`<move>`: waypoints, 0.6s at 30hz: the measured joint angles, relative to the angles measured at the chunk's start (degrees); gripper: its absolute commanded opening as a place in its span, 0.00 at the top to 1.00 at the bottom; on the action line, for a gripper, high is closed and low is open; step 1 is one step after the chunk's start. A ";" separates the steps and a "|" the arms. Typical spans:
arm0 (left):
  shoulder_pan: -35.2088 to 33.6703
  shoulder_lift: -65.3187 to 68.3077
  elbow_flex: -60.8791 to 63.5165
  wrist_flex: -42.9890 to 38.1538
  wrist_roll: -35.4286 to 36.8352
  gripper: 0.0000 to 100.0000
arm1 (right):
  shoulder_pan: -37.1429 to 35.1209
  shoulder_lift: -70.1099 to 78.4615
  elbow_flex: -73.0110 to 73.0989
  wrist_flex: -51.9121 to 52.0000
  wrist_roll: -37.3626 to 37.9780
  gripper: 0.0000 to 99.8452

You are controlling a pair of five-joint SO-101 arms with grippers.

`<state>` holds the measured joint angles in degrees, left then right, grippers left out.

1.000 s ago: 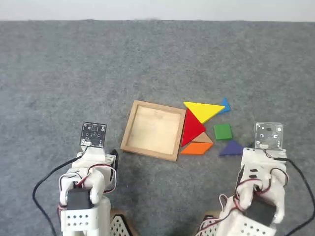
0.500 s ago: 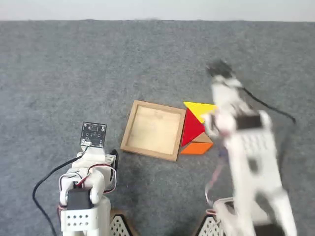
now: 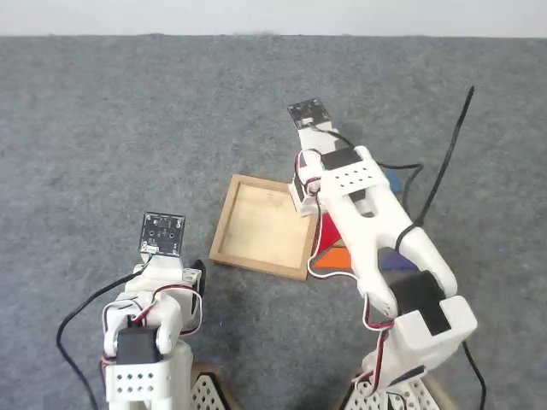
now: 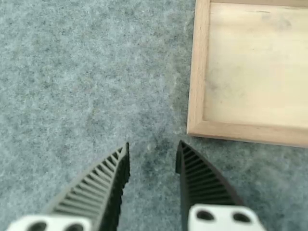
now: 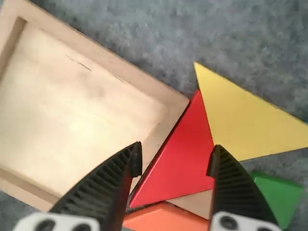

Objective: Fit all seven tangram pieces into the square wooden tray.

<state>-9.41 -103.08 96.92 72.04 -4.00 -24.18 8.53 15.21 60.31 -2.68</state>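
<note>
Right gripper (image 5: 176,147): is hovering released over red triangle (image 5: 185,163), beside tray (image 5: 120,63).
Left gripper (image 4: 153,149): is hanging released over carpet (image 4: 72,72), by tray's near corner.

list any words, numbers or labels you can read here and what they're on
No text can be read.
wooden tray: bare wood with a faint dark streak, no print.
red triangle and yellow triangle: plain colour, no marks.
left arm's wrist board and right arm's wrist board: tiny marks, too small to read.
</note>
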 measured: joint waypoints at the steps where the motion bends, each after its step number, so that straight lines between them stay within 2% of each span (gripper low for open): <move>1: 0.09 0.00 0.00 0.00 0.00 0.85 | -0.09 0.09 0.53 -0.26 -1.14 0.77; 5: 0.09 0.00 0.00 0.00 0.00 0.85 | 0.18 1.41 1.85 -0.53 -4.48 0.76; 12: 0.09 0.00 0.00 0.00 0.00 0.85 | 0.44 3.78 2.37 -0.53 -5.45 0.76; 18: 0.09 0.00 0.00 0.00 0.00 0.85 | 4.84 5.10 2.20 0.26 -5.45 0.76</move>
<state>-9.32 -103.08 96.92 72.04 -4.00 -19.34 13.63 17.41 60.57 -8.13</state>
